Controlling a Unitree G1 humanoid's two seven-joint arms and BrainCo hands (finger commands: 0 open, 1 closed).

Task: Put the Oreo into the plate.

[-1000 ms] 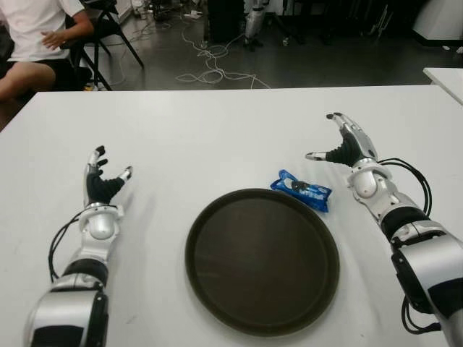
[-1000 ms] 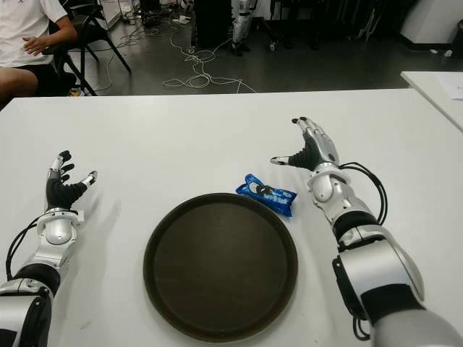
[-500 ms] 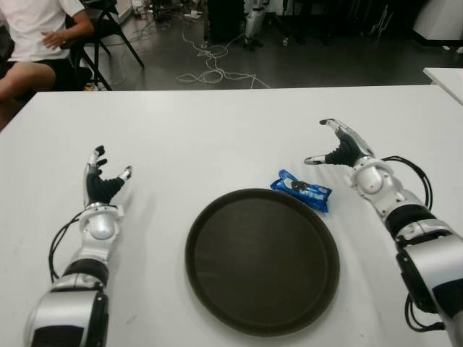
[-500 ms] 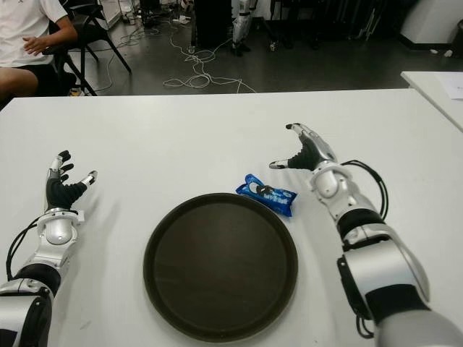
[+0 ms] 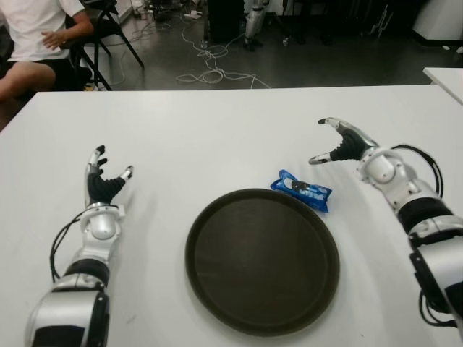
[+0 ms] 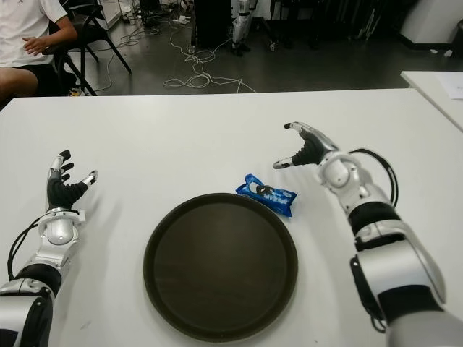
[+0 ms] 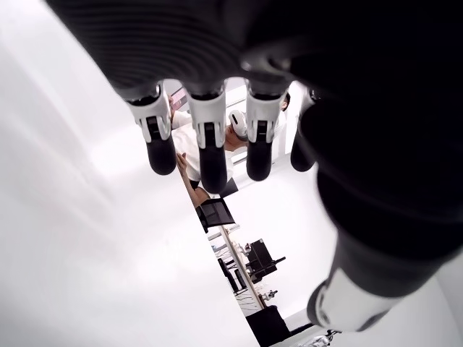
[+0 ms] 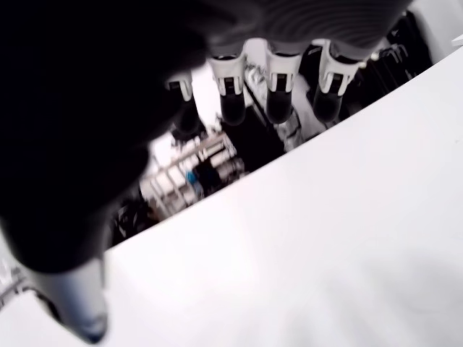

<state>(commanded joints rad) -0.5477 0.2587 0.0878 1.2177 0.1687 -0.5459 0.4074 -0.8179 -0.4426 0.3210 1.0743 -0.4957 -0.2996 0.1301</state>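
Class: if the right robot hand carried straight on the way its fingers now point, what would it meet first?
Probably nothing: the open right robot hand points toward the robot's left, over bare table. The Oreo packet lies nearer the robot, off that line; depth is unclear.

plate (image 5: 262, 318) on table (image 5: 217, 130), centre near edge | Oreo packet (image 5: 302, 190) on table, touching plate's far-right rim | right hand (image 5: 341, 143) beyond packet, to its right | left hand (image 5: 102, 185) well left of plate
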